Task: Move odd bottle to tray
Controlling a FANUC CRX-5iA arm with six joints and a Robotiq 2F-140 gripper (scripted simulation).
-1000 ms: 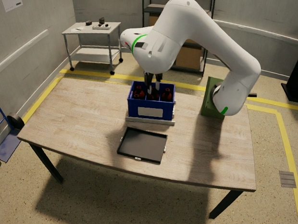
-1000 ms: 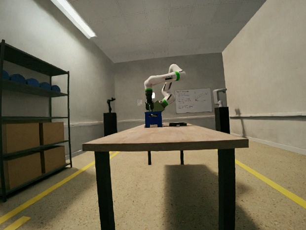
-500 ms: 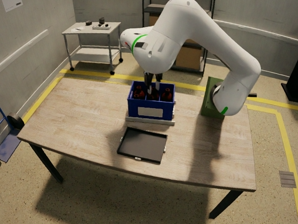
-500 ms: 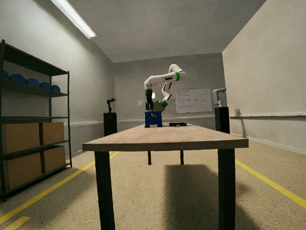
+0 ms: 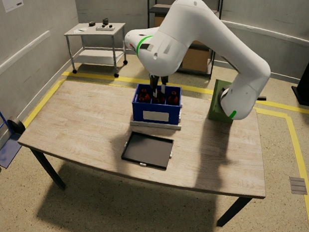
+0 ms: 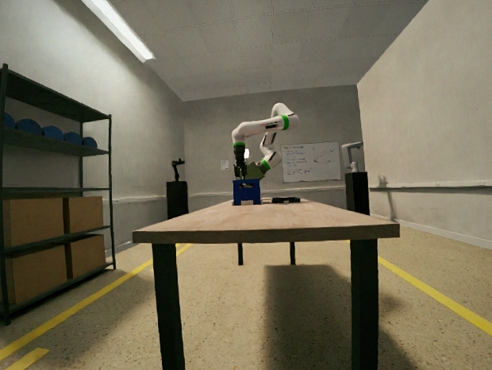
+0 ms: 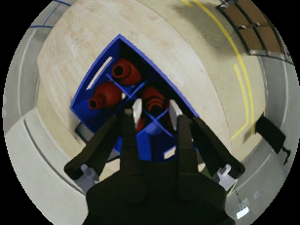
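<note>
Top view shows the white robot arm reaching over the blue crate, which sits upright on the wooden tabletop. The claw points down, its pale fingertips parted astride the upper part of the rear middle bottle; it is unclenched, with a gap showing beside the glass in the wrist view. Brown bottles stand in the divided compartments: two in the left column of the top view, a rear left bottle and a front left bottle, plus a front middle bottle and a right bottle. Which neck differs, I cannot tell. The black tray lies flat near the crate, bearing no bottle. A pale strip runs along the crate's foot.
</note>
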